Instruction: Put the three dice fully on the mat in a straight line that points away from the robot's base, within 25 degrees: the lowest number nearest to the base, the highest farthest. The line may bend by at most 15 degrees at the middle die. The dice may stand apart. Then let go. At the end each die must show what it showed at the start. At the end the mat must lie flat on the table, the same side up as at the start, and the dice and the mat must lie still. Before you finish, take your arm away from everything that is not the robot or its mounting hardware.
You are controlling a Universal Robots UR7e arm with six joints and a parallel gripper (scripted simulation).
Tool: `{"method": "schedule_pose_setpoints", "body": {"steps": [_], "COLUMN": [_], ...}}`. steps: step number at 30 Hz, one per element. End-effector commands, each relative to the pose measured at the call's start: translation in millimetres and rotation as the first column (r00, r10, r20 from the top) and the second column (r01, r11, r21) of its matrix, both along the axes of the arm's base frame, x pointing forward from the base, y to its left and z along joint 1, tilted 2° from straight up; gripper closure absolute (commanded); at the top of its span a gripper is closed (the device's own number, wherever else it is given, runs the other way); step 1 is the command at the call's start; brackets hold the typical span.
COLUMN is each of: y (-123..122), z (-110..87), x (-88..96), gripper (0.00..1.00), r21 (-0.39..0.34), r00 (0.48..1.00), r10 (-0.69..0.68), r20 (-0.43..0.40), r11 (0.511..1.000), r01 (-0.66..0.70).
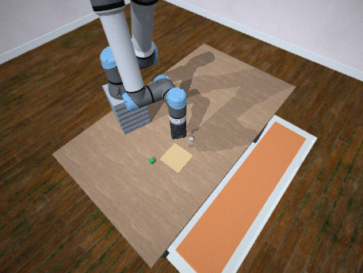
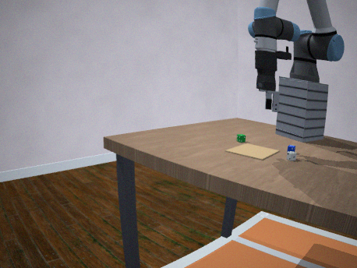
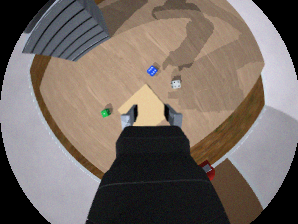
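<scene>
A tan square mat (image 1: 176, 157) (image 2: 253, 151) (image 3: 148, 99) lies flat on the table with no die on it. A green die (image 1: 151, 160) (image 2: 241, 137) (image 3: 105, 112) sits on the table just left of the mat. A white die (image 1: 191, 139) (image 2: 291, 156) (image 3: 176, 84) sits beyond the mat's far corner. A blue die (image 2: 291, 148) (image 3: 153, 70) lies close to the white one; in the top view the gripper hides it. My gripper (image 1: 178, 136) (image 2: 270, 103) (image 3: 150, 109) is open and empty. It hangs high above the table, over the mat's edge near the blue and white dice.
The robot's grey ribbed base block (image 1: 132, 117) (image 2: 302, 113) (image 3: 63, 26) stands at the table's back edge. An orange panel in a white frame (image 1: 246, 198) (image 2: 281, 238) lies on the floor beside the table. The arm casts shadows on the table's right half.
</scene>
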State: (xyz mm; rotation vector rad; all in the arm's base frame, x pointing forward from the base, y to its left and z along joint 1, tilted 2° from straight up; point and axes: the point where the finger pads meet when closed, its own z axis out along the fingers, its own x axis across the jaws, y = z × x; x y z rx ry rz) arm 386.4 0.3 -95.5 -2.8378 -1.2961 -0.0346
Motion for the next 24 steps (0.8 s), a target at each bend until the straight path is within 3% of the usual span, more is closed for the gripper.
{"method": "schedule_pose_setpoints", "body": {"steps": [1, 10, 24], "y": [-61, -130, -153], "z": [-5.3, -9.7, -11.2], "x": [-22.6, -59.3, -75.8], "gripper": [0.0, 0.0, 0.0], "r21": [0.0, -0.001, -0.001], "r00": [0.994, 0.974, 0.963], "r10": [0.111, 0.227, 0.27], "r20": [0.0, 0.005, 0.007], "r11": [0.994, 0.974, 0.963], "r01": [-0.111, -0.227, -0.27]}}
